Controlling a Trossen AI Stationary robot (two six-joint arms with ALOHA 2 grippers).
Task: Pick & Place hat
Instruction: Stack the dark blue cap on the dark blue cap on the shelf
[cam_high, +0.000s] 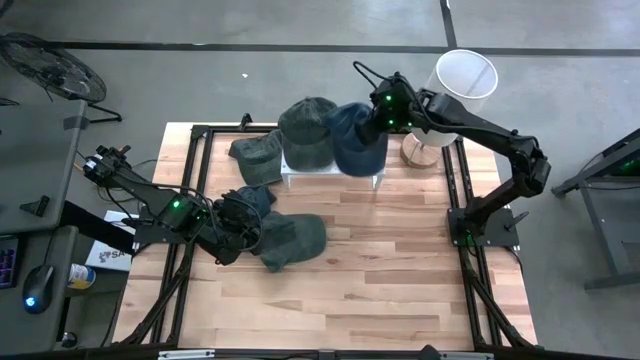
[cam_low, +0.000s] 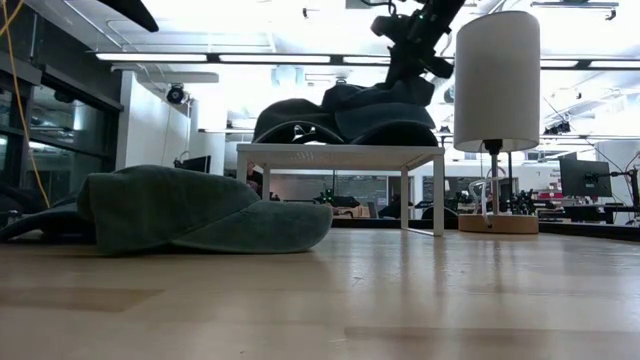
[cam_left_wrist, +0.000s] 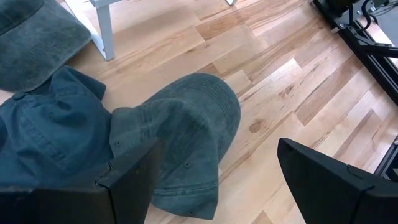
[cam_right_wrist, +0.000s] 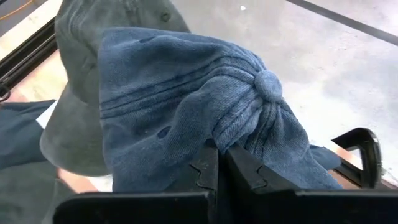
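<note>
- Right gripper: fingers pinched together on a fold of the blue cap's cloth, just below the crown button; it sits over the right end of the small white stand, at the far side of the table.
- Blue cap: denim-blue, lying on the right half of the white stand, its cloth bunched where the right gripper grips it; touching the green cap beside it.
- Green cap on stand: dark green, on the left half of the stand, pressed against the blue cap.
- White stand: small low table with thin legs, carrying both caps; it stands on the wooden table near its far edge.
- Left gripper: fingers spread wide apart, gripping nothing, high over the table's left side, with one finger above the edge of a green cap.
- Green cap on table: lying flat on the wood beneath the left gripper, brim toward the table's middle.
- Dark blue cap: crumpled on the table, touching the green cap there.
- Further green cap: on the table just left of the stand.
- Lamp: white cylindrical shade on a round wooden base, just right of the stand.
- Wooden table: light planks, dark metal frame at its sides.
</note>
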